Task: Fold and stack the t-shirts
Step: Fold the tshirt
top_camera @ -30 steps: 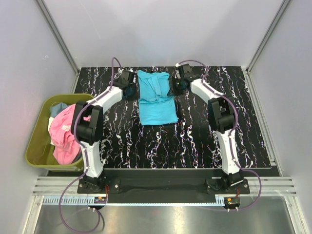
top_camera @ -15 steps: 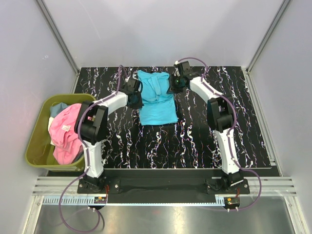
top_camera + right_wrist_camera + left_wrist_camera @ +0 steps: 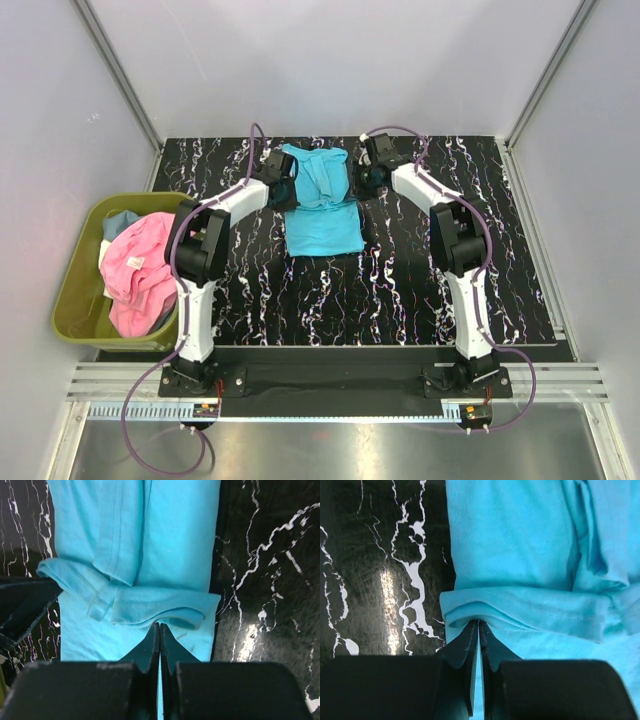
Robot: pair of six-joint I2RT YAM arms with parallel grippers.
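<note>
Black marble-patterned table (image 3: 400,290) with white veins, enclosed by pale grey walls, seen from above. On it lay a turquoise t-shirt (image 3: 322,225), partly folded into a long narrow shape, with its far end bunched into creases. At the shirt's far left edge sat the left gripper (image 3: 285,188), and at its far right edge the right gripper (image 3: 362,180), so the shirt lay between the two. Well to the left of the shirt, beside the table, stood an olive-green bin (image 3: 75,300) holding a crumpled pink t-shirt (image 3: 135,270), with a bit of light blue cloth (image 3: 120,222) showing behind it.

From the left wrist camera, the turquoise t-shirt (image 3: 515,540) filled the right side of the view and the table (image 3: 380,580) the left. The left gripper (image 3: 479,630) had its jaws drawn nearly together, with only a sliver of turquoise between them, pinching the shirt at its left edge just below a rolled-over band of cloth (image 3: 530,610) that ran across the shirt.

From the right wrist camera, the turquoise t-shirt (image 3: 175,530) ran up the middle of the view, with the table (image 3: 265,580) to its right. The right gripper (image 3: 159,630) was closed tight, its tips tucked under the same rolled-over band (image 3: 150,607) near the shirt's right edge, and it looked to be gripping the cloth there
</note>
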